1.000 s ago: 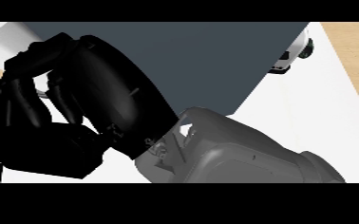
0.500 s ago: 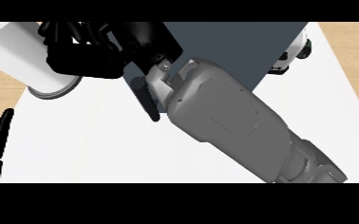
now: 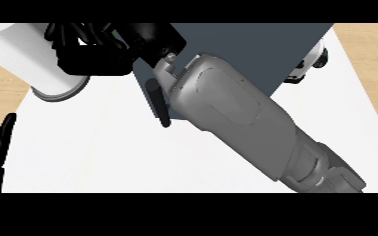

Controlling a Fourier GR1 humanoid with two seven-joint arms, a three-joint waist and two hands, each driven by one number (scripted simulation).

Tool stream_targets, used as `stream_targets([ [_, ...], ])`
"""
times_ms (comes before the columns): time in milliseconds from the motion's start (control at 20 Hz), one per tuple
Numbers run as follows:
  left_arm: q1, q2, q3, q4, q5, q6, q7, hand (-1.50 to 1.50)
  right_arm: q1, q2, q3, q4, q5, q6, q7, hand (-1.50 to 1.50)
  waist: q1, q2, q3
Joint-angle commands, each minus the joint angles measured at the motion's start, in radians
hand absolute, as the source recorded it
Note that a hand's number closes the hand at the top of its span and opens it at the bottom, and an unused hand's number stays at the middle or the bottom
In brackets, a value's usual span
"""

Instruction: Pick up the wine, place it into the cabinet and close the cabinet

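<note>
1. The white surface (image 3: pixel 96 160) is flat, matte and plain.
2. The cabinet (image 3: pixel 258 45) is a dark grey box with hard, straight edges. It stands at the far side of the surface, with a slim black bar handle (image 3: pixel 157 105) at its near left corner.
3. A smooth grey forearm (image 3: pixel 236 115) crosses from lower right to upper left.
4. The wine (image 3: pixel 29 60) is, as far as I can judge, the pale cylinder at upper left, tilted, with a grey round end. It is probably rigid, smooth, slippery, rather heavy and breakable. The straight body is the place to grasp it, not the end.
5. The right robot hand (image 3: pixel 103 55) is black, and its fingers curl in front of the wine, not holding it.
6. A small white-and-black object (image 3: pixel 308 66) sits just beside the cabinet's right edge. I can't identify it.
7. A black sliver (image 3: pixel 6 135) at the left edge may be the left robot hand. I cannot tell its state.
</note>
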Motion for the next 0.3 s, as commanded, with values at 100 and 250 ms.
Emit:
stream_targets([
  [100, -0.024, -0.01, -0.007, -0.009, -0.006, 0.015, 0.015, -1.5, 0.019, -0.104, -0.062, 0.163, 0.046, -0.001, -0.051, 1.5, -0.029, 0.042, 0.027],
  [250, -0.012, -0.015, -0.011, -0.012, -0.006, 0.015, 0.018, -1.5, 0.025, -0.098, -0.058, 0.192, 0.053, 0.002, -0.087, 1.5, -0.025, 0.042, 0.027],
])
